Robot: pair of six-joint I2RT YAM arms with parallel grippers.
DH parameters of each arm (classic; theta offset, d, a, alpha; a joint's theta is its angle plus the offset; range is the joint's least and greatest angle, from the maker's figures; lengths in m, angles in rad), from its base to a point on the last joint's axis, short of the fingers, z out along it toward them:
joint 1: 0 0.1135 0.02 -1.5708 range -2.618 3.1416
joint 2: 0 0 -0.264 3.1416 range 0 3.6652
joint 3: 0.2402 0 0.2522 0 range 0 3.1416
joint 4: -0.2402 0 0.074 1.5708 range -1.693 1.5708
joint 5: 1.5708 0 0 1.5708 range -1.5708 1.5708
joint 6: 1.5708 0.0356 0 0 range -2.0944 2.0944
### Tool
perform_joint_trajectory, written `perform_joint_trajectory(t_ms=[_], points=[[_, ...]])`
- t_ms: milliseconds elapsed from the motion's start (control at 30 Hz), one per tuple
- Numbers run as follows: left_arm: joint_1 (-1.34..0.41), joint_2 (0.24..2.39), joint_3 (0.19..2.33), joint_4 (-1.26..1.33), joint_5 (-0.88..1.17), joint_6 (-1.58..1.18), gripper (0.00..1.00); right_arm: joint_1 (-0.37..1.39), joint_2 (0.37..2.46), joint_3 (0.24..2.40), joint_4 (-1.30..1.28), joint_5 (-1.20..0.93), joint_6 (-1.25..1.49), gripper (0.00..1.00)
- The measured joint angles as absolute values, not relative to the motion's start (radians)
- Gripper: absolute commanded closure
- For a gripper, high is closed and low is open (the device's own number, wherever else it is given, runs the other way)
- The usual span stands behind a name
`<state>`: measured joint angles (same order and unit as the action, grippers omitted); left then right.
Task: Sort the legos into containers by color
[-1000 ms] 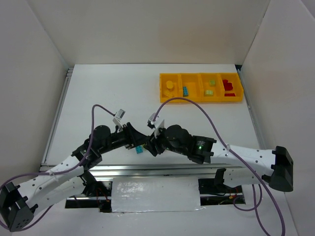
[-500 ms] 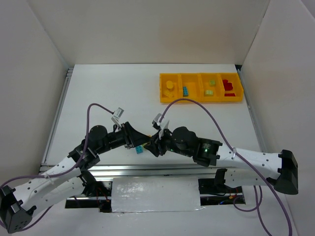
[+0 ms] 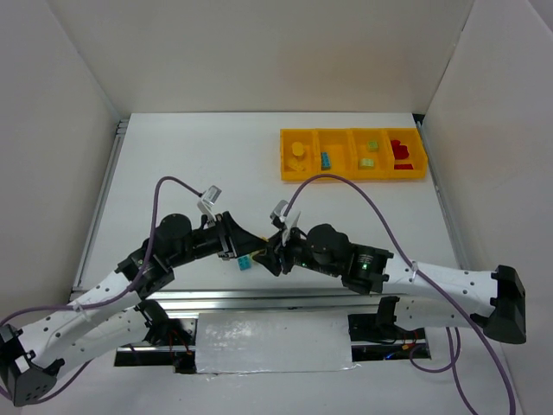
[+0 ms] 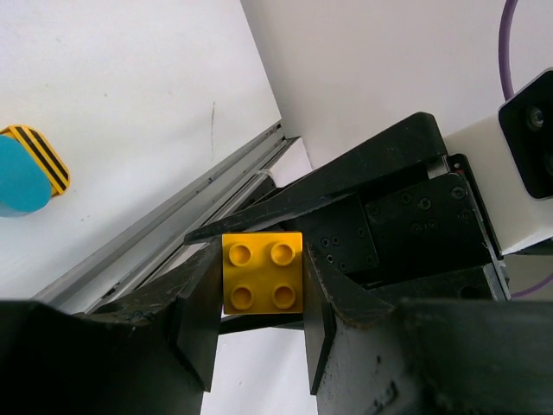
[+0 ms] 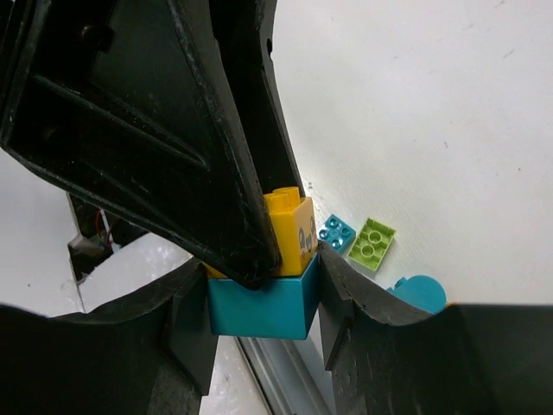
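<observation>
A yellow four-stud brick (image 4: 263, 272) sits stacked on a blue brick (image 5: 257, 307), held between the two arms near the bench's (image 3: 190, 164) near edge. The left claw (image 4: 262, 292) is clenched on the yellow brick and the right claw (image 5: 261, 313) on the blue one. The right wrist view shows loose pieces lying on the bench: a small teal brick (image 5: 336, 232) touching a light green brick (image 5: 371, 242). At the far right, the yellow tray (image 3: 346, 175) holds yellow, blue, light green and red bricks, one colour per compartment from left to right.

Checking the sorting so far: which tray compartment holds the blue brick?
The second compartment from the left, holding one blue brick; the others hold yellow pieces, green pieces and red pieces.
</observation>
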<state>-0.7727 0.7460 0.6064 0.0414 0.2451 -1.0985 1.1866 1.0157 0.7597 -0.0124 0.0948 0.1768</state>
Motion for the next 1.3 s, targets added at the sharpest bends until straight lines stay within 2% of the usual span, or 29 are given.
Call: perform_joint_trajectory(t_ms=[367,533,633,833,933,1100,1200,1233,1300], points=[[-0.751,0.767,0.780,-0.076,0.170,-0.990,1.00,1.170,0.917,0.683,-0.094,0.194,0.178,1.00],[-0.748,0.883,0.836,-0.097,0.108,-0.912,1.00,1.167,0.857,0.669,-0.121,0.313,0.231,1.00],[-0.745,1.052,0.933,-0.099,0.041,-0.826,1.00,1.166,0.820,0.678,-0.182,0.469,0.334,1.00],[-0.727,1.494,1.251,-0.059,-0.091,-0.642,1.00,1.151,0.798,0.815,-0.520,0.764,0.694,1.00],[-0.706,1.752,1.493,-0.034,-0.115,-0.577,1.00,1.151,0.756,0.863,-0.645,0.826,0.816,1.00],[-0.668,2.140,1.902,-0.068,-0.138,-0.500,1.00,1.145,0.623,0.862,-0.712,0.815,0.870,1.00],[-0.649,2.325,2.093,-0.087,-0.153,-0.468,0.89,1.143,0.550,0.857,-0.710,0.791,0.870,1.00],[-0.645,2.358,2.116,-0.090,-0.158,-0.462,0.82,1.142,0.537,0.857,-0.708,0.782,0.869,1.00],[-0.634,2.407,2.134,-0.086,-0.166,-0.442,0.78,1.142,0.533,0.857,-0.707,0.764,0.866,1.00]])
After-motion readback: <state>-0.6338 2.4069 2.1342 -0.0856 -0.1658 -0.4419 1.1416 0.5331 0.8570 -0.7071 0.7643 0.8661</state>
